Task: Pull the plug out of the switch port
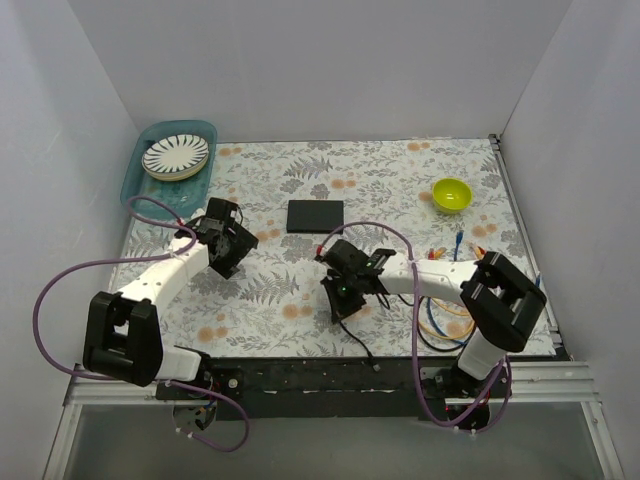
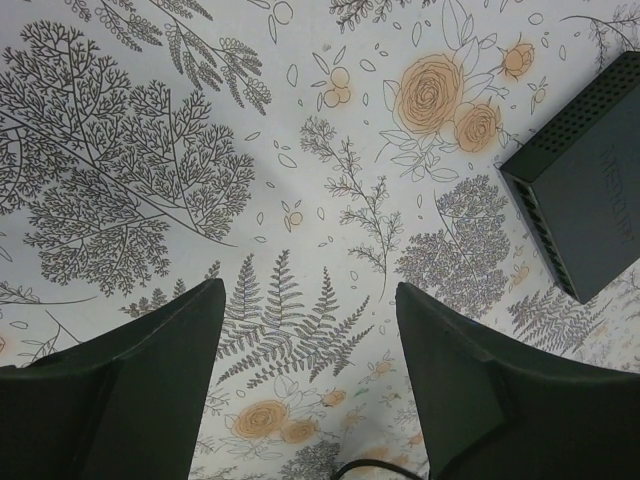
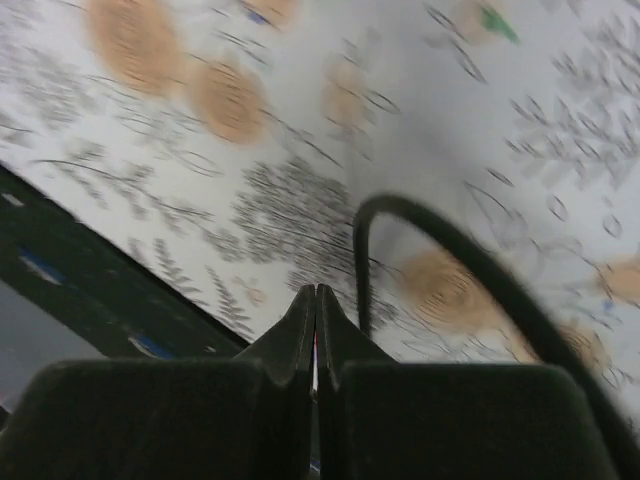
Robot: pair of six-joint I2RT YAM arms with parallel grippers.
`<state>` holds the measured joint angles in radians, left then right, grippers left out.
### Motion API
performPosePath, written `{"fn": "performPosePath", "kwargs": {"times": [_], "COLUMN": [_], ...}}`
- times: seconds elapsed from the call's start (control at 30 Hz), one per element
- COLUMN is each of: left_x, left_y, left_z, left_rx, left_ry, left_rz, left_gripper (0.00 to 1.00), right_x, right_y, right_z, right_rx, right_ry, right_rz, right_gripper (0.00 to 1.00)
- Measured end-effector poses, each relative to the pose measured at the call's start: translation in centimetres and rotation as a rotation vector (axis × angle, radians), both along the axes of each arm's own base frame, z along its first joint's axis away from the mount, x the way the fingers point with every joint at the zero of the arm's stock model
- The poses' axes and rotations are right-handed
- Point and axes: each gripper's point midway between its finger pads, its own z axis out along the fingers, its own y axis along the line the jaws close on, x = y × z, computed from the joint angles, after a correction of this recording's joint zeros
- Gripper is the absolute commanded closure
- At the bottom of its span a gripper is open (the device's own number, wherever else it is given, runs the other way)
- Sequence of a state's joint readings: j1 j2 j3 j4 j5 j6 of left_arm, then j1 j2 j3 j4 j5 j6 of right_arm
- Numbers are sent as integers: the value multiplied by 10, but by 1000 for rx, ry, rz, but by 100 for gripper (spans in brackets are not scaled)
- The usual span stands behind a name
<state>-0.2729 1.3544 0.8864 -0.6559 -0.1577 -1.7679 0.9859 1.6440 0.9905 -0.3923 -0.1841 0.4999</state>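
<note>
Floral tablecloth (image 1: 400, 180), switch (image 1: 315, 215) long axis left-right, left claw (image 2: 310, 300) spread and empty, right claw (image 3: 316, 300) pressed together.

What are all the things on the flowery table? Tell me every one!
flat matte-black rectangular switch: one, black, mid-table toward the back
white round plate with dark stripes: one, inside the tray
clear blue plastic tray: one, back-left corner
small yellow-green bowl: one, back right
thin loose cables: several, blue, yellow, right edge
black cable: one, front middle
left gripper: one, black, open, left of the switch
right gripper: one, black, shut, near front
</note>
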Motion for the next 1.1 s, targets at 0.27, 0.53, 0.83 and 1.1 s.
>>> {"fn": "performPosePath", "kwargs": {"times": [0.27,0.53,0.83,1.1], "left_x": [-3,-3,7,59], "left_y": [-6,-17,-12,-26], "left_z": [-21,-38,-36,-36], "left_rx": [-24,-63,-81,-132], "left_ry": [52,100,94,87], "left_rz": [-39,-88,-80,-86], "left_gripper": [34,35,27,31], "right_x": [40,106,127,230], "right_y": [-81,-201,-217,-98], "right_z": [-3,-10,61,153], "right_rx": [-66,-188,-27,306], "right_ry": [5,-1,-248,-366], "right_rz": [-289,-713,-849,-683], "right_gripper": [99,99,87,99]}}
